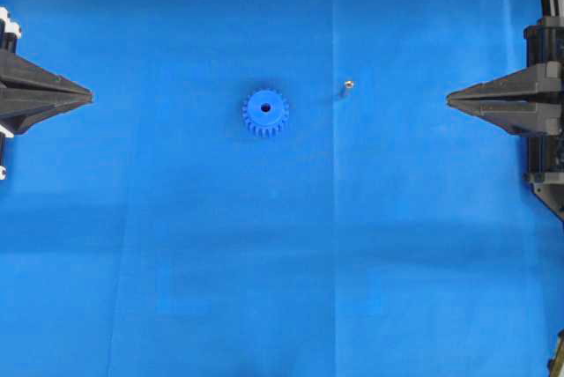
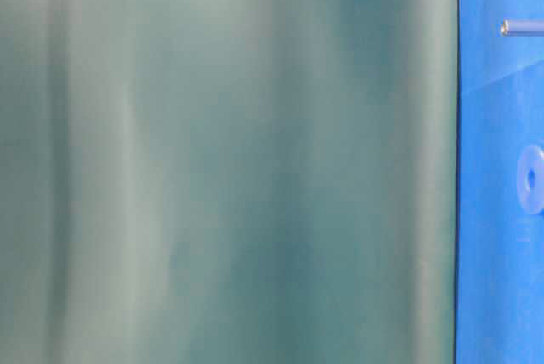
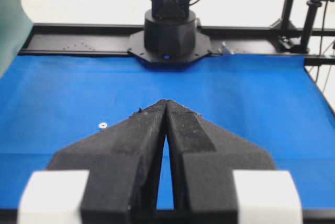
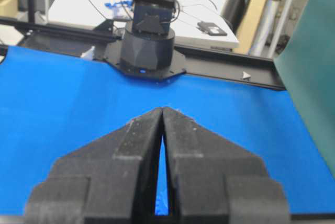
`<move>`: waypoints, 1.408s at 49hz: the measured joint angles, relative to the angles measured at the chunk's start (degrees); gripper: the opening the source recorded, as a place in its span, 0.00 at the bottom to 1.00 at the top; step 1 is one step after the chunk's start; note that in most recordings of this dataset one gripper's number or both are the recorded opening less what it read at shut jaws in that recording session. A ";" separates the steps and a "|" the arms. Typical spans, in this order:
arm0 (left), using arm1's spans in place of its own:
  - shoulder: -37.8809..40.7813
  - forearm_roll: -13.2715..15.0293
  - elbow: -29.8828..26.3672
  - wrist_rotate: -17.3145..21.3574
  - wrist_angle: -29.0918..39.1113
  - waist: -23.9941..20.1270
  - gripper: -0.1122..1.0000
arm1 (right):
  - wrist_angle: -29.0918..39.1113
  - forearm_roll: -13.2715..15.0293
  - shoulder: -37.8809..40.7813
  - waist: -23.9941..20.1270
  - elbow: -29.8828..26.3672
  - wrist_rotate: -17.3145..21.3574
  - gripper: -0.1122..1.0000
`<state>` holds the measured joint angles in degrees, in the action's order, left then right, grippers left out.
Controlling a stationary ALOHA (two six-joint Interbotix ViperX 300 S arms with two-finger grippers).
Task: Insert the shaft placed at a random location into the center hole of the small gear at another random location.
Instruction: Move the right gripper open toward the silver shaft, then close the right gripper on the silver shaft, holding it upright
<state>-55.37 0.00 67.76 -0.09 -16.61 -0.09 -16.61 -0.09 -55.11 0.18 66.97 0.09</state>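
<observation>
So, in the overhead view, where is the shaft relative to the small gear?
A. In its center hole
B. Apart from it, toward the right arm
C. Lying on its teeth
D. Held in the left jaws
B: the shaft stands on the blue mat, clear of the small gear.

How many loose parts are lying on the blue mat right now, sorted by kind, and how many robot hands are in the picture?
Blue plastic gears: 1, the small gear near the middle of the mat.
Metal pins: 1, the shaft, lying apart from the gear.
Robot hands: 2, the left hand and the right hand, both shut and holding nothing.
Total: 4
</observation>
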 measured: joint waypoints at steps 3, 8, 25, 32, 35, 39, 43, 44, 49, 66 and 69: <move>0.00 0.00 0.00 -0.35 0.35 0.09 0.10 | 0.09 0.00 0.00 0.00 0.00 -0.35 0.07; -0.09 0.00 0.09 -0.70 0.79 0.35 0.10 | 1.05 0.00 0.09 0.00 0.00 -0.97 0.05; -0.62 0.00 0.09 -0.62 1.49 0.26 0.10 | 2.11 0.09 2.99 5.19 0.09 -1.14 0.10; -0.62 0.00 0.09 -0.62 1.58 0.18 0.10 | -0.18 -0.18 7.73 7.12 0.53 -0.79 0.33; -0.62 -0.09 0.09 -0.62 1.58 0.18 0.10 | -1.93 -0.62 10.28 7.21 0.88 -0.62 0.49; -0.70 -0.09 0.09 -0.62 1.58 0.18 0.10 | -4.04 -2.11 14.15 8.17 1.14 -0.53 0.71; -0.79 -0.09 0.18 -0.62 1.58 0.18 0.10 | -7.21 -3.78 19.60 9.58 1.49 -0.53 0.90; -0.79 -0.09 0.18 -0.62 1.49 0.18 0.10 | -8.09 -4.13 21.01 9.93 1.58 -0.53 0.91; -0.79 -0.09 0.35 -0.62 1.58 0.18 0.10 | -12.48 -5.62 28.21 10.63 1.67 -0.53 0.84; -1.05 -0.09 0.88 -0.62 1.67 0.18 0.10 | -24.17 -10.90 49.39 12.39 -0.88 -0.53 0.85; -1.23 -0.09 1.05 -0.70 1.58 0.18 0.10 | -25.22 -11.43 51.86 12.48 -1.58 -0.53 0.85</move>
<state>-56.60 -0.09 68.82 -0.79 -15.03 0.09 -41.84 -11.51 -3.25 12.66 65.39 -0.44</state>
